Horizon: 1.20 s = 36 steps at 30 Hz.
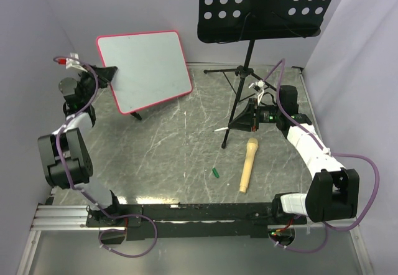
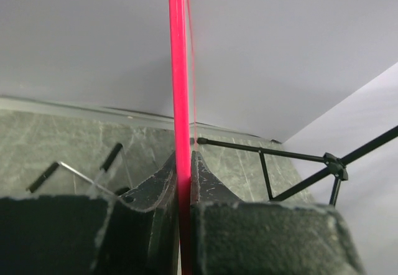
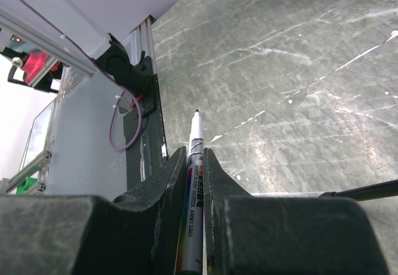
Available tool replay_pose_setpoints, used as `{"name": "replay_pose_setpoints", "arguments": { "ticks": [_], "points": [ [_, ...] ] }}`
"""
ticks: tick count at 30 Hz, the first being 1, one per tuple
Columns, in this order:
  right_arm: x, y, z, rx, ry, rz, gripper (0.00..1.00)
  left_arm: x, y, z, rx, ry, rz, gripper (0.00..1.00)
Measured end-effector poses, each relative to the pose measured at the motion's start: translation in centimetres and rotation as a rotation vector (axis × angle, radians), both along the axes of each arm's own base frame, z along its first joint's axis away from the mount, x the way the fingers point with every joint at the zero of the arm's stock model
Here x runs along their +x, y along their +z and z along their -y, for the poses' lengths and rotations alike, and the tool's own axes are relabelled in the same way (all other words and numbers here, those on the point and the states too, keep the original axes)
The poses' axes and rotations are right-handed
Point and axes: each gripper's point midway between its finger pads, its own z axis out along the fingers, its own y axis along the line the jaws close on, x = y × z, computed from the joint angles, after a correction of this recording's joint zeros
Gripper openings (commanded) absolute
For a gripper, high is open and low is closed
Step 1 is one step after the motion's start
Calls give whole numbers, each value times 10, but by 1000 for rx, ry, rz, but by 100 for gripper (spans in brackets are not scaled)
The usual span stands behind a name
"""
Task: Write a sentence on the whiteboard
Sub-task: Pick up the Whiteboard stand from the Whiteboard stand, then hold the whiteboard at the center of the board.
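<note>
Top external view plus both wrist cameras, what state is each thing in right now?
Pink-framed rectangular whiteboard: blank, tilted, one edge clamped.
Left fingers: shut on the whiteboard's frame.
Thin white marker pen: uncapped, tip exposed.
Right fingers: shut on the marker.
Small green cap: off, lying on the table.
Pale wooden rod: lying flat on the table.
Black perforated music stand: standing upright.

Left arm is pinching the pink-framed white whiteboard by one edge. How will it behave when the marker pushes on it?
The whiteboard looks thin and rigid, so it should barely bend. Clamped only at one edge by the left gripper, it will probably pivot under pressure far from the grip. Its smooth frame may slip.
</note>
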Motion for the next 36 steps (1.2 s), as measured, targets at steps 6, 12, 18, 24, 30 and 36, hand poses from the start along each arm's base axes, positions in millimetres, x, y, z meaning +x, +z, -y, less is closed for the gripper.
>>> {"name": "replay_pose_setpoints", "arguments": {
  "ticks": [6, 12, 18, 24, 30, 36],
  "points": [
    [-1, -1, 0, -3, 1, 0, 0, -43, -11, 12, -13, 18, -27, 1],
    [-1, -1, 0, -4, 2, 1, 0, -82, -27, 26, -12, 0, -37, 1],
    [-2, 0, 1, -7, -2, 13, 0, -110, -44, 44, -10, -58, -75, 1],
    [-2, 3, -1, -24, -13, 52, 0, -140, -43, 59, 33, -116, -97, 1],
    [-4, -3, -18, -88, 2, 109, 0, -171, -46, 73, 83, -162, -108, 1],
    [-3, 25, -50, -134, 49, 268, 0, -180, -66, 77, 74, -188, -199, 1]
  ]
}}
